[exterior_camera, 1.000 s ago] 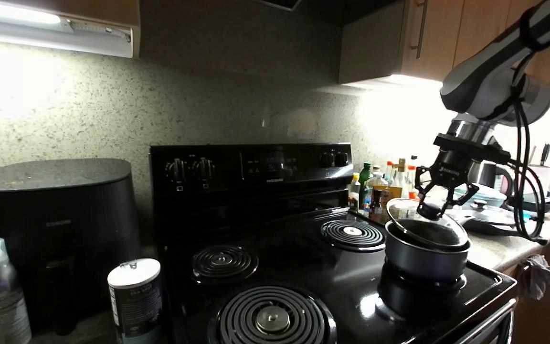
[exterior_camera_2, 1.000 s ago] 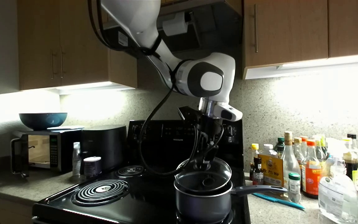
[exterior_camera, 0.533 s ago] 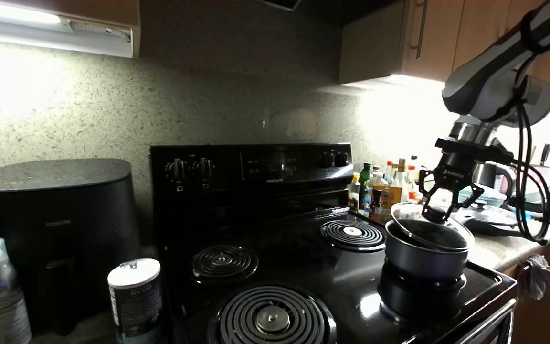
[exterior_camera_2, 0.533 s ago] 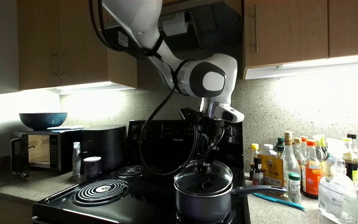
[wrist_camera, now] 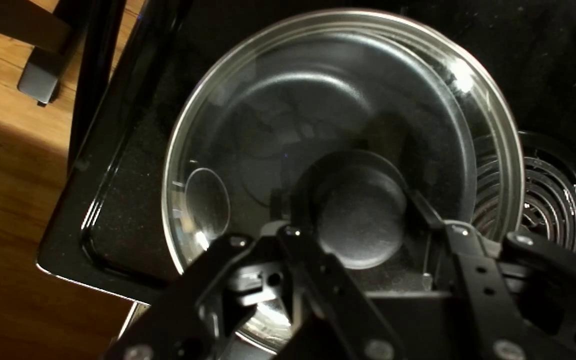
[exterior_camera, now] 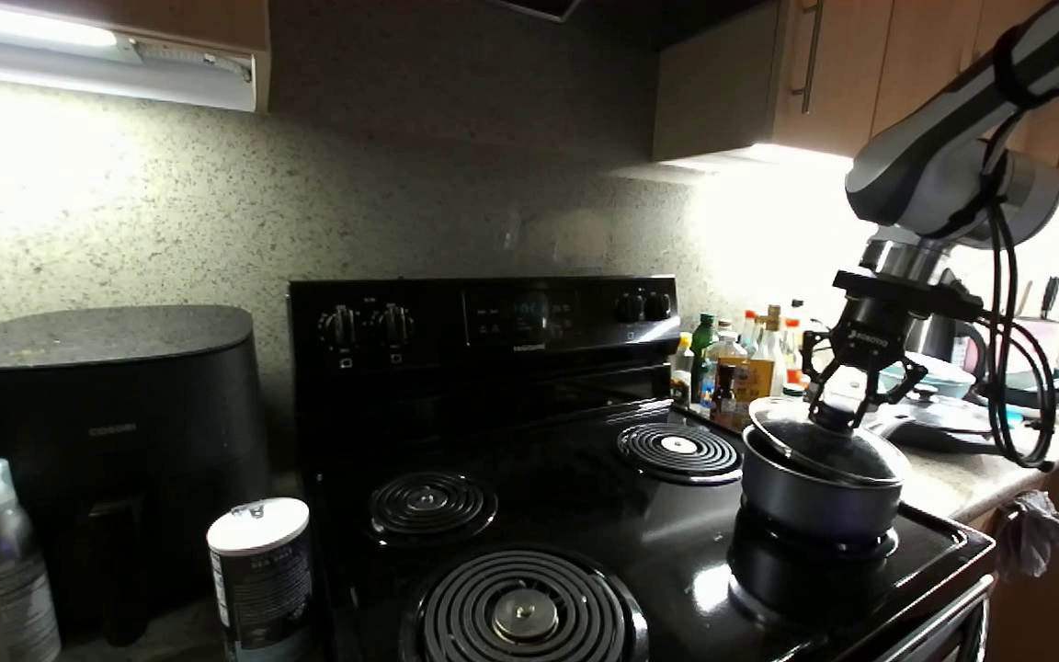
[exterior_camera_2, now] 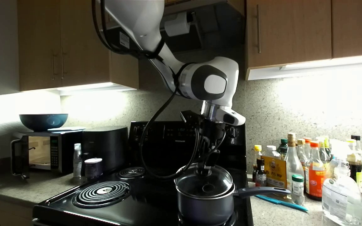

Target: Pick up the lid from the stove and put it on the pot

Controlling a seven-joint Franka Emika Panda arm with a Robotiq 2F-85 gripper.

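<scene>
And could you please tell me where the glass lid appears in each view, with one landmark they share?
In an exterior view: the glass lid, right side, below mid-height.
In an exterior view: the lid, lower half, just right of centre.
Wrist view: the lid, large across the middle, partly hidden behind the pincer.
Shared landmark: its dark knob, held in the pincer.

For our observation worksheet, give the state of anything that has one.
Round clear glass lid: tilted, unseated
Black jointed gripper: closed on lid's knob
Round grey metal pot: upright, beneath the lid
Black spiral metal burners: not glowing
White tube lamp: on
Boxy black microwave: apparently open
</scene>
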